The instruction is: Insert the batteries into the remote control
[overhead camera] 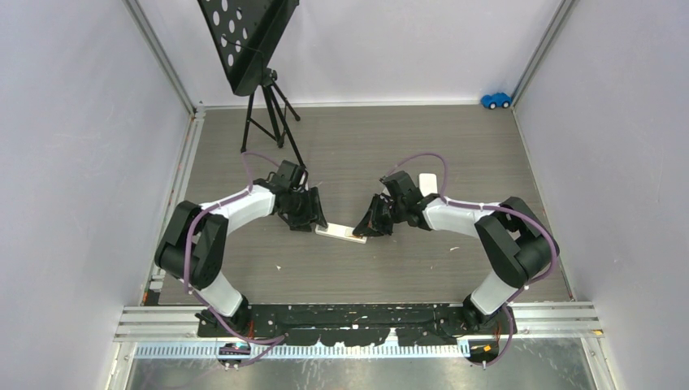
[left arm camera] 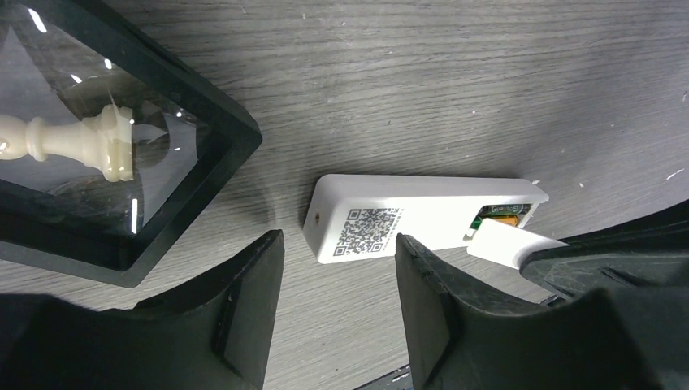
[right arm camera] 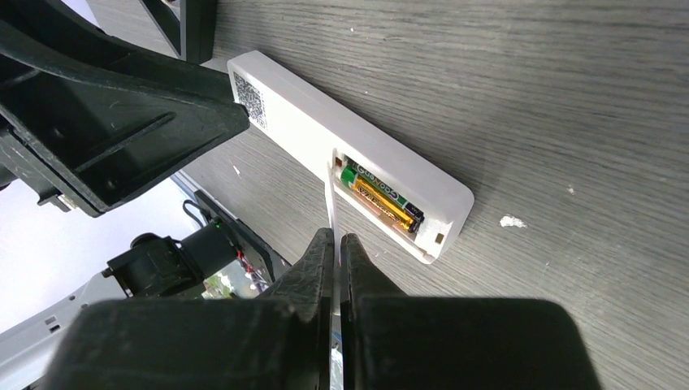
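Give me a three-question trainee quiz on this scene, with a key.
1. True or false: the batteries already lie in the open compartment of the remote.
2. What does the right pincer pinch? A) a battery B) the thin white cover C) nothing
3. Fill in: the left pincer has its jaws ____ at the remote's QR-code end.
Key: 1 true; 2 B; 3 open.

pale grey walls, grey wood-grain tabletop, black perforated music stand on a tripod far left, blue toy car in the far right corner (random, I know), aluminium rails at the edges, soft even light
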Controlling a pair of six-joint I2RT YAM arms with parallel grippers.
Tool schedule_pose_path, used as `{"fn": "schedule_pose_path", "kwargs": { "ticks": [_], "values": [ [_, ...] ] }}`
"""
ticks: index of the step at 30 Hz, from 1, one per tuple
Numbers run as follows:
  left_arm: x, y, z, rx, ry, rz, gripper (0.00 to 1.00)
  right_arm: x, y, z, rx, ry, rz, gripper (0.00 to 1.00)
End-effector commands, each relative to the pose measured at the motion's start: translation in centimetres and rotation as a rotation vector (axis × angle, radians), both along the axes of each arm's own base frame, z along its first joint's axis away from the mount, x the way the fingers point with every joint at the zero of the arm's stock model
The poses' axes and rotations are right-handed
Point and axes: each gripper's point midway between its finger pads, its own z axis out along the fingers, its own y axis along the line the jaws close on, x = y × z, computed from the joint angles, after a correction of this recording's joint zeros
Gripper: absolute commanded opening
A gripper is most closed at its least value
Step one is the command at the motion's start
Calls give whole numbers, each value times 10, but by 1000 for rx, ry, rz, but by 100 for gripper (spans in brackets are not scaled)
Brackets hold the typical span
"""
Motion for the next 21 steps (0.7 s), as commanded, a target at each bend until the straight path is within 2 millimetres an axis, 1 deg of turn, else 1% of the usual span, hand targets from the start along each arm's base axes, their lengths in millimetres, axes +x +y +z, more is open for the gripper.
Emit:
{"fn": "schedule_pose_path", "kwargs": {
  "ticks": [1,6,15,21],
  "values": [
    [5,3,-5,16,-13,18,54,-7,-15,-12,-73,8,1,0],
    [3,4,-8,22,-3,16,53,-7,-14,-16,-71,15,1,0],
    [3,4,-10,25,4,14,51,-8,-20,-20,-84,13,-30,0],
    [1,1,-12,13,21,11,51,-9,-17,-19,-69,12,-12,0]
  ]
}}
